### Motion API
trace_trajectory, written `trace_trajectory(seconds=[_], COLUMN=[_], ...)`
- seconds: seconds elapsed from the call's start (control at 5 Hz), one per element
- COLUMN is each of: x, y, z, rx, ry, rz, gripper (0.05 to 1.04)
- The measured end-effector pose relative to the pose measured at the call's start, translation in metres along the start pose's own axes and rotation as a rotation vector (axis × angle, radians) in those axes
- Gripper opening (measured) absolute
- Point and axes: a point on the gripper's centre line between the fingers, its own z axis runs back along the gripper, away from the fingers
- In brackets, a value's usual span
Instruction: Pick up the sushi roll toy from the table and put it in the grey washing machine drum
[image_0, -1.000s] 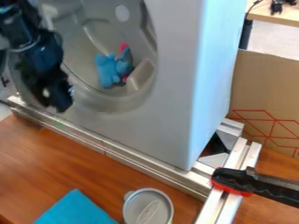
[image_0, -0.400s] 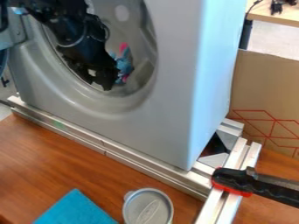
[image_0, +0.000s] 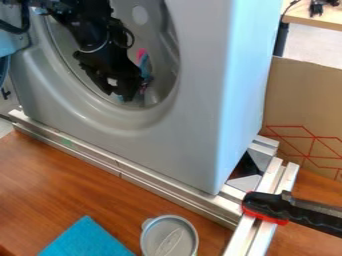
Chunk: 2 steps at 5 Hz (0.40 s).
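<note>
since the earlier frames, the black two-finger gripper (image_0: 120, 94) has moved from outside the left side of the round opening to inside it, most lately shifting slightly rightward. the housing, rails and tabletop items have not moved.

the small blue and pink soft toy (image_0: 144, 64) lies low inside the round opening of the grey, box-shaped appliance housing (image_0: 194, 112). the gripper hangs in front of it and covers much of it. whether the gripper is apart, together or clamped on the toy cannot be told; contact is likewise unconfirmed.

the housing stands upright at the silver metal rails (image_0: 160, 189), which probably keep its base from sliding. a black and red bar clamp (image_0: 267, 202) grips the rails at the right corner, presumably to fix them. the opening faces the arm's side, which appears to suit entry from the upper left. a bright blue flat cloth (image_0: 87, 240) and a round grey-lidded container (image_0: 169, 237) rest on the brown wooden table (image_0: 40, 185), in front of the rails and apart from the opening.
</note>
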Motion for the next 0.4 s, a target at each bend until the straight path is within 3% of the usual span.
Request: trace_trajectory(seconds=[0.4], x=[0.0044], y=[-0.0048], z=[-0.0132], rx=[-0.054], ry=[0.035], rz=[0.008], gripper=[0.613])
